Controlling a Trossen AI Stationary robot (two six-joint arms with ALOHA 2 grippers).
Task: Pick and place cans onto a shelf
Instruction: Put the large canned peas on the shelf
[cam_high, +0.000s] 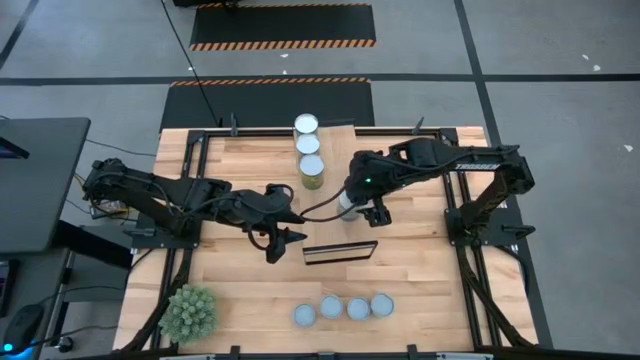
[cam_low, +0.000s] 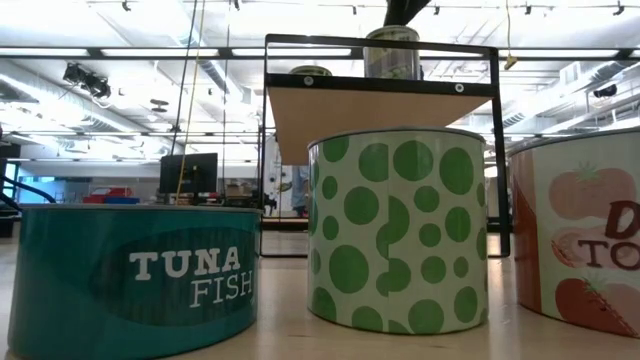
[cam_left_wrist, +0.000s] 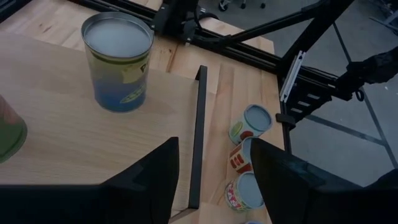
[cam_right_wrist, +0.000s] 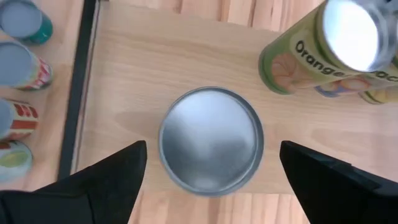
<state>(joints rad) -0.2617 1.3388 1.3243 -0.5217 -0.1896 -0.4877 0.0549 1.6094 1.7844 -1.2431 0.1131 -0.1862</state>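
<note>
The shelf (cam_high: 335, 228) is a raised light-wood board in a black frame at the table's middle. A silvery-topped can (cam_right_wrist: 211, 146) stands upright on its base on the shelf top. My right gripper (cam_right_wrist: 212, 163) hangs open above it, one finger on either side and clear of its rim. An orange-labelled can (cam_right_wrist: 323, 50) stands beside it, in a line of cans (cam_high: 309, 150) running to the far edge. My left gripper (cam_left_wrist: 214, 165) is open and holds nothing, over the shelf's left part near its front edge (cam_left_wrist: 199, 124). Several more cans (cam_high: 343, 308) stand in a row on the table near the front.
A spiky green plant ball (cam_high: 189, 312) sits at the near left corner. In the low view a tuna can (cam_low: 130, 280), a green-dotted can (cam_low: 400, 230) and a tomato can (cam_low: 580, 240) stand in front of the shelf (cam_low: 380, 105). Bare wood lies right of the shelf.
</note>
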